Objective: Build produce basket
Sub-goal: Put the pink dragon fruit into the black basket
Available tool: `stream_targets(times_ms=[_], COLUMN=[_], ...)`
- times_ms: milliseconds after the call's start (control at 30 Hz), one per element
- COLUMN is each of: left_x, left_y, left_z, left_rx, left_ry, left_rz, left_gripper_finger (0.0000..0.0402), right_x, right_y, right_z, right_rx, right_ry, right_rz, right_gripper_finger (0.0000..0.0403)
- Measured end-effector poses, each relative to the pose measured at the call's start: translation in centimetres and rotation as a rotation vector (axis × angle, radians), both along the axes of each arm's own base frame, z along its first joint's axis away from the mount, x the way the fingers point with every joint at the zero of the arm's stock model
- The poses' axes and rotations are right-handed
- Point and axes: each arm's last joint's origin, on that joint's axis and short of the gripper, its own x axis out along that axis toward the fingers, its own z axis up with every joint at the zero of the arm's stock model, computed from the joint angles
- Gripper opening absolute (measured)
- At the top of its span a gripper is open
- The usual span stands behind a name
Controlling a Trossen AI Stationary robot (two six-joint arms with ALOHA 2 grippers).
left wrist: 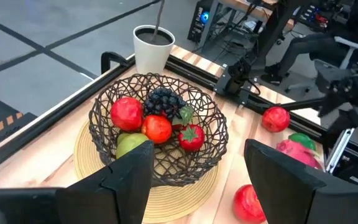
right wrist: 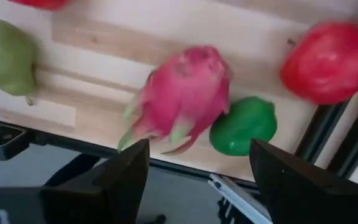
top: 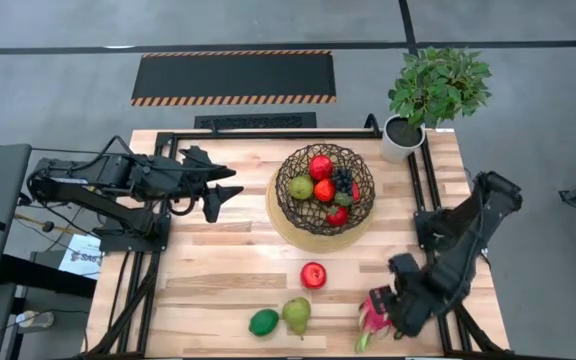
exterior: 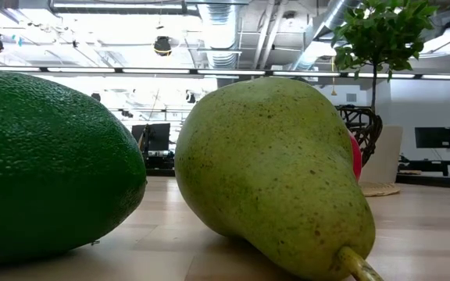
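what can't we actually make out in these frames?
- Right hand, high view: the arm covers it and most of the dragon fruit, so hand-to-fruit contact is unreadable.
- Red apple and green fruit, right wrist view: absent from the high view, under the right arm.
- Low view: lime and pear block nearly all the table; basket only partly visible.
- Basket bottom, high and left wrist views: partly hidden under piled fruit.

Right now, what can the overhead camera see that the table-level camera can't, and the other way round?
Only the high view shows both arms, the right end effector open over the dragon fruit, the left end effector open beside the basket, and the fruit inside the basket.

Only the low view shows the room's ceiling lights and a monitor beyond the table.

Both show the pear, the lime, the loose apple, the basket and the potted plant.
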Motion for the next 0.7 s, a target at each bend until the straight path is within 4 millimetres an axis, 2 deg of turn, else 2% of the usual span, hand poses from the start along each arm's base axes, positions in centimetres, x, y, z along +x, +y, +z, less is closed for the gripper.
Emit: stream_targets(times_ms=[133, 267, 533, 700], left_x=[0.1, 0.1, 0.2, 0.2], left_y=[0.3, 0.6, 1.1, 1.4], left_z=[0.0, -0.1, -0.1, -0.1], left_rx=[-0.007, -0.014, 0.001, 0.008], left_ry=[0.004, 0.007, 0.014, 0.016], left_rz=[-0.003, -0.005, 0.006, 0.017], left_gripper_finger=[0.0236, 0.0236, 0.0236, 0.0236], right_x=[1.1, 2.8, 4.0, 4.8], right_y=[2.3, 3.6, 4.9, 5.2], right_z=[-1.9, -4.0, -8.3, -10.5], right_rx=[0.033, 0.035, -0.030, -0.074], right_ry=[-0.016, -0.015, 0.146, 0.188], right_rz=[-0.005, -0.023, -0.047, -0.059], right_gripper_finger=[0.0296, 0.0296, 0.0296, 0.0294])
